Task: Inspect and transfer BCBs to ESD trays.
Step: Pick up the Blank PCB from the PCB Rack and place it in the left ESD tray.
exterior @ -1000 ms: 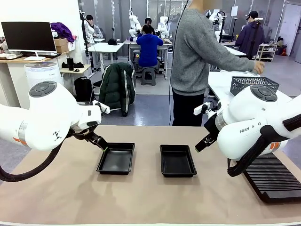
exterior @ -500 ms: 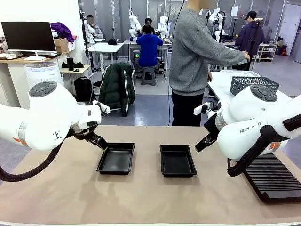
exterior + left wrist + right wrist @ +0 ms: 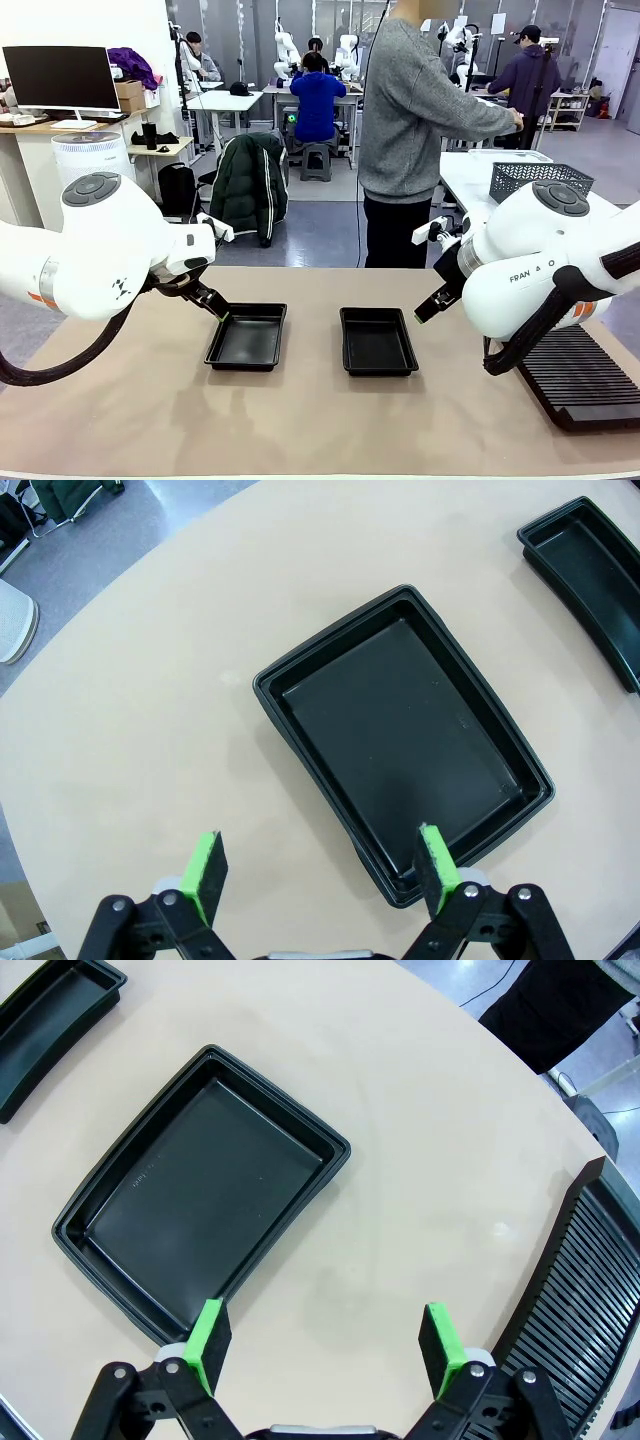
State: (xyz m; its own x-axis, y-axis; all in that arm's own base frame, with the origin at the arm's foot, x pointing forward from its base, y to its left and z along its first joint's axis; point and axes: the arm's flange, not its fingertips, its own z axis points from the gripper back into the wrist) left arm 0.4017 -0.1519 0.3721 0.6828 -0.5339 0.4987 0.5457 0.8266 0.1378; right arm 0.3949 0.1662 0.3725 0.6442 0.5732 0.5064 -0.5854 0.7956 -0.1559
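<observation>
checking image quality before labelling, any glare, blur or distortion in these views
Front view: sharp, evenly lit, soft shadows on the table. Left wrist view: wide-angle lens bows the table edge; the left tray shows dull sheen, no glare. Right wrist view: same bowing, right tray and rack sharp.

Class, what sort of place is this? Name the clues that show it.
Likely a robotics lab or workshop: two white robot arms at a table with black ESD trays and a slotted rack, a monitor behind.
</observation>
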